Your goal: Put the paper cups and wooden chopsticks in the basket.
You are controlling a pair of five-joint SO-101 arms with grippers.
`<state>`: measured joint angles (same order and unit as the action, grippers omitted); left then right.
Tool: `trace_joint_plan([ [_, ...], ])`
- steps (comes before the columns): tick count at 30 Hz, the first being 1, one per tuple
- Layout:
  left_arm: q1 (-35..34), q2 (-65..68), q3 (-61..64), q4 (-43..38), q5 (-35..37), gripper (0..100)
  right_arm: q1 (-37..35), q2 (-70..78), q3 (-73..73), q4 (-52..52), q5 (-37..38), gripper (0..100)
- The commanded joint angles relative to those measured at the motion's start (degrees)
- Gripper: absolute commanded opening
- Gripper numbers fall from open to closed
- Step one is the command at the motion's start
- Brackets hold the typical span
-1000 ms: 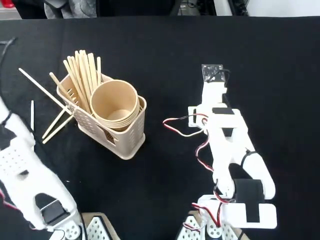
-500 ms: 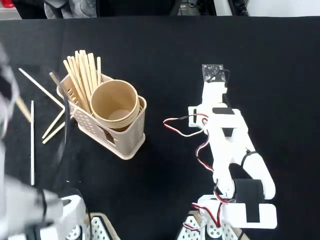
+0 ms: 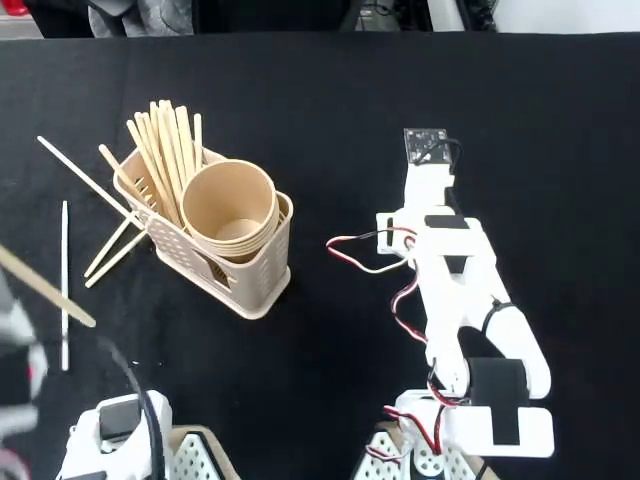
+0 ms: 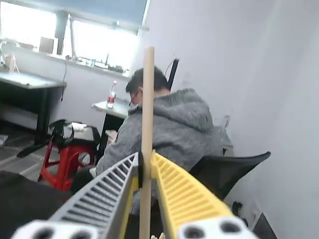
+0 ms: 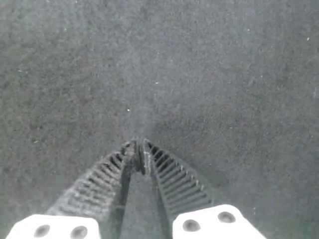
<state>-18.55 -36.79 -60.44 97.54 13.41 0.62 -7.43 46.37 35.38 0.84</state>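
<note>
A beige slotted basket (image 3: 240,285) stands left of centre on the black cloth. It holds nested paper cups (image 3: 230,205) and a bundle of wooden chopsticks (image 3: 165,150). Loose chopsticks (image 3: 112,252) lie against its left side, and one long stick (image 3: 85,180) leans there. My left gripper (image 4: 144,160) is shut on a single wooden chopstick (image 4: 147,109), raised off the table and pointing towards the room; from above that stick (image 3: 50,290) slants at the far left edge. My right gripper (image 5: 137,149) is shut with nothing in it, low over bare cloth, and its arm (image 3: 450,270) is folded at right.
A thin white stick (image 3: 65,285) lies flat on the cloth left of the basket. Red and white wires (image 3: 365,245) loop beside the right arm. The arm bases (image 3: 110,440) stand at the near edge. Open black cloth spreads behind and between basket and right arm.
The left arm has swung up off the table with a chopstick; the stick now slants lower at the left edge. Basket, cups and right arm are unchanged.
</note>
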Motion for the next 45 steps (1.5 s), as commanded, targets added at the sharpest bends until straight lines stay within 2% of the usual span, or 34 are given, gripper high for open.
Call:
trace_joint_plan([
  [1,0.48,-0.53,13.14,-5.27,0.79,3,-0.79,-1.27,-0.48,-0.79,-0.09,1.5],
  [6,0.48,-10.73,28.97,-14.42,0.44,3,-0.79,-1.27,-0.48,-0.79,-0.09,1.5],
  [10,0.48,-26.46,47.52,-27.16,0.26,3,-0.79,-1.27,-0.48,-0.79,-0.09,1.5],
  [13,0.48,-38.68,65.71,-42.29,0.26,3,-0.79,-1.27,-0.48,-0.79,-0.09,1.5],
  [16,0.48,-47.56,83.12,-60.92,0.7,3,-0.79,-1.27,-0.48,-0.79,-0.09,1.5],
  [19,2.95,-49.49,95.69,-78.68,1.67,3,-0.79,-1.27,-0.48,-0.79,-0.09,1.5],
  [22,8.13,-46.95,101.14,-88.44,1.23,3,-0.79,-1.27,-0.48,-0.79,-0.09,1.5],
  [28,16.57,-35.08,98.86,-88.88,-6.51,3,-0.79,-1.27,-0.48,-0.79,-0.09,1.5],
  [32,18.07,-26.99,97.71,-89.49,-11.52,3,-0.79,-1.27,-0.48,-0.79,-0.09,1.5],
  [39,17.71,-16.88,95.52,-89.32,-12.13,3,-0.79,-1.27,-0.48,-0.79,-0.09,1.5],
  [45,17.71,-15.82,95.34,-89.32,-11.87,3,-0.79,-1.27,-0.48,-0.79,-0.09,1.5],
])
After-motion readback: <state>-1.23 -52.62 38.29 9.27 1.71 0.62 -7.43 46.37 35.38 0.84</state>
